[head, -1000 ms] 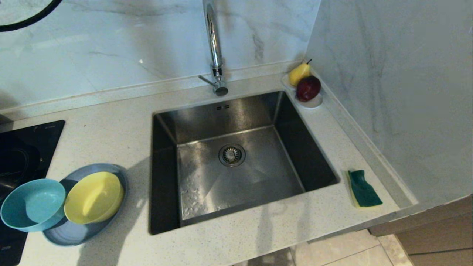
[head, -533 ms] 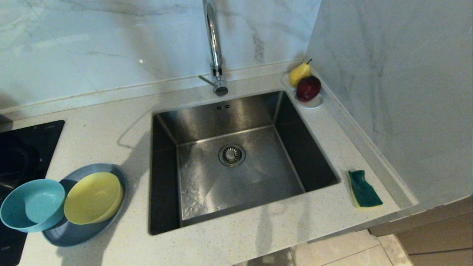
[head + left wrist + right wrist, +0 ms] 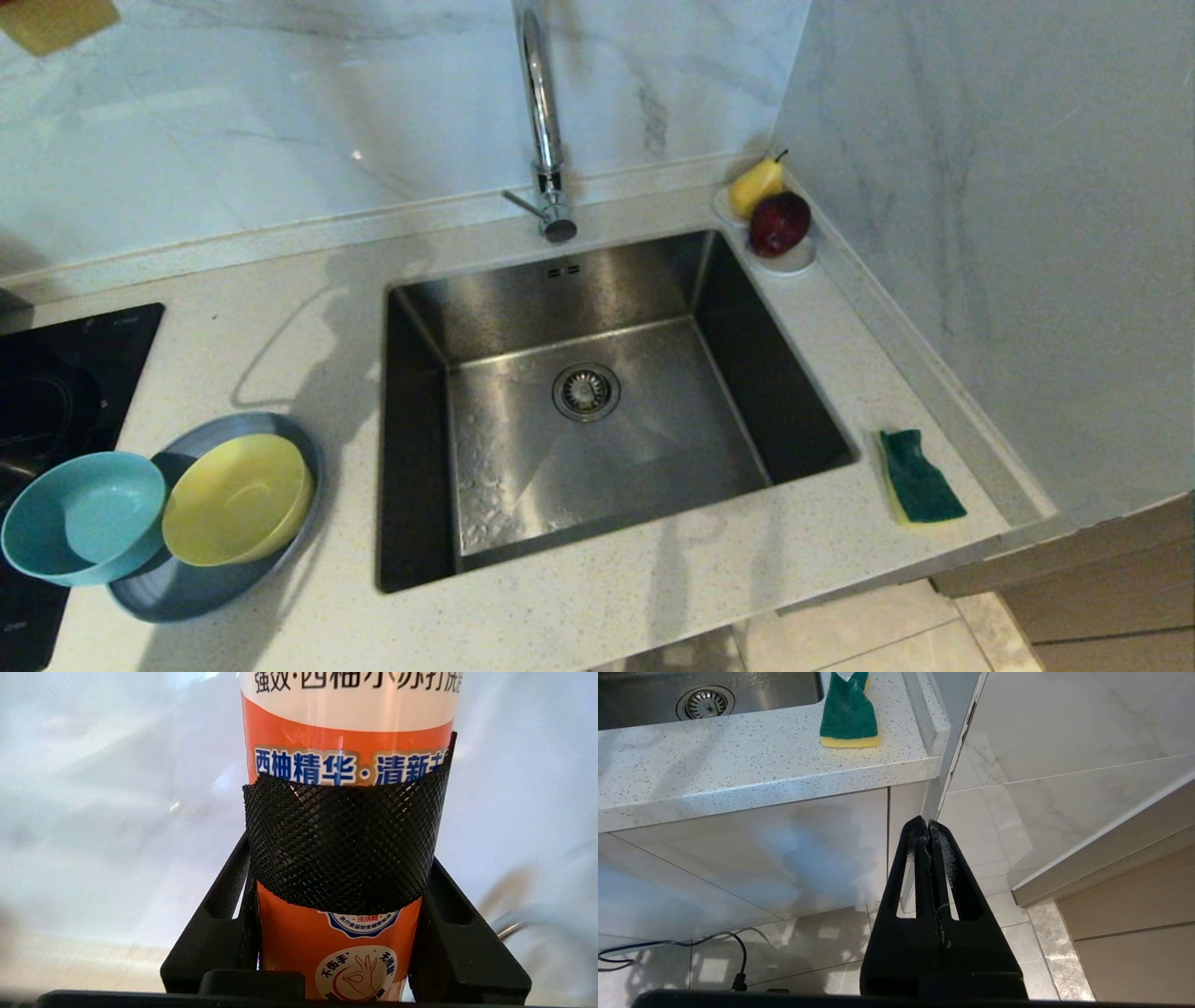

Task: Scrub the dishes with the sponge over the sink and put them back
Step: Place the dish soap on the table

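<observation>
A steel sink (image 3: pixel 597 411) is set into the speckled counter (image 3: pixel 280 317), with a round drain strainer (image 3: pixel 585 391) at the middle of its floor and a chrome tap (image 3: pixel 543 121) rising from the counter's back edge behind it. At the counter's near left corner, beside a black hob (image 3: pixel 56 392), a grey-blue plate (image 3: pixel 187 588) is seen carrying a yellow bowl (image 3: pixel 238 499). A teal bowl (image 3: pixel 82 516) is placed at the plate's left rim, partly over the hob edge and touching the yellow bowl.

The sponge (image 3: pixel 917 476) is laid green side up on the counter strip right of the sink, near the front right corner and just beside the side wall; in the right wrist view it (image 3: pixel 849 716) is seen close to the counter's front edge. At the back right corner a white saucer (image 3: pixel 789 257) is seen with a yellow pear (image 3: pixel 754 185) and a red apple (image 3: pixel 778 224) on it.

An orange and white detergent bottle (image 3: pixel 345 765) with a black mesh band is clamped between the fingers of the left gripper (image 3: pixel 343 896), held up in front of the marble back wall; a corner of something orange is glimpsed at the top left of the head view, too little to identify.

The right gripper (image 3: pixel 930 844) is parked above counter level just past the counter's front edge, its fingers pressed together on nothing.
</observation>
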